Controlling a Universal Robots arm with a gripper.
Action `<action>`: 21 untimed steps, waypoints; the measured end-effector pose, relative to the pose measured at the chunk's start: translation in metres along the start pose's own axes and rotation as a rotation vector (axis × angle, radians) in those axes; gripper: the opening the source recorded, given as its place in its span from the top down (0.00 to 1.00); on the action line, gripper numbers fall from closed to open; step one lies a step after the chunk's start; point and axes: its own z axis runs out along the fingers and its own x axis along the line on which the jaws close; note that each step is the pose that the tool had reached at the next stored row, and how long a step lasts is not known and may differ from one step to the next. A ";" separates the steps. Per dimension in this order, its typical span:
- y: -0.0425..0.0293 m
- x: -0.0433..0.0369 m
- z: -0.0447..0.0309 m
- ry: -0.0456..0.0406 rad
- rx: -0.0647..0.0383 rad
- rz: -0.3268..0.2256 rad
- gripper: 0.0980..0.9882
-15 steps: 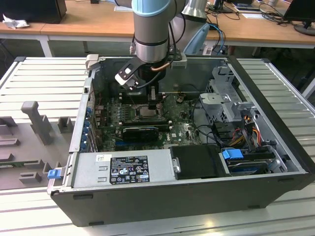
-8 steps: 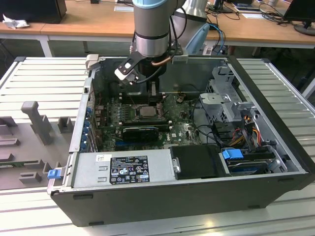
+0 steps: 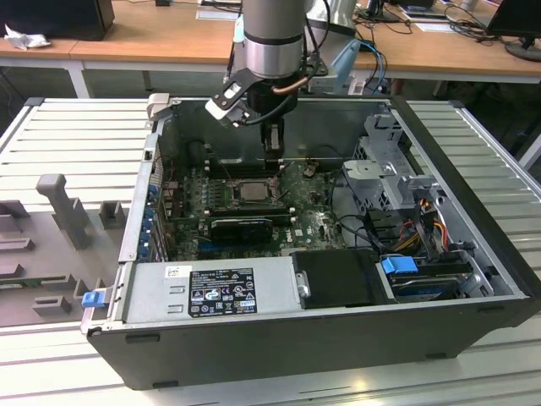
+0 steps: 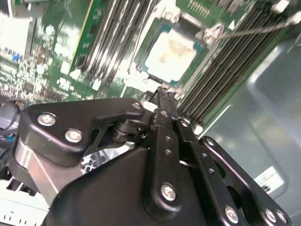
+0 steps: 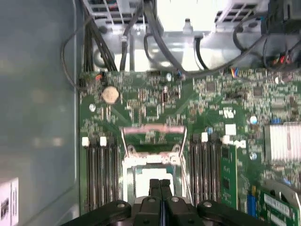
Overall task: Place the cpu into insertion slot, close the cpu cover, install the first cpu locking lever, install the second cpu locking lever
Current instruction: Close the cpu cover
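Second wrist view shows me the cpu [image 4: 171, 51] seated in the insertion slot [image 4: 205, 37] on the green motherboard [image 4: 70, 56]; my gripper [image 4: 162, 94] hovers just above its edge, fingers pressed together, empty

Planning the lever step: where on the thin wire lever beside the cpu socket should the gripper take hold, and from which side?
Probably grip the wire lever on its free straight stretch, away from its looped end beside the cpu. Come from above, straddling it crosswise: it is a thin rod slanting up from the socket, with its free end clear of the board.
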 end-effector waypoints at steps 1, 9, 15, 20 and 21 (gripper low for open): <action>0.0042 0.0001 0.0002 -0.0001 0.001 0.000 0.99; 0.0229 -0.0002 0.0014 0.0005 0.004 0.000 0.99; 0.0543 0.0009 -0.0014 0.0007 0.020 -0.003 0.99; 0.0656 0.0011 0.0168 0.0030 0.022 -0.035 0.99; 0.0649 0.0011 0.0168 0.0031 0.022 -0.035 0.99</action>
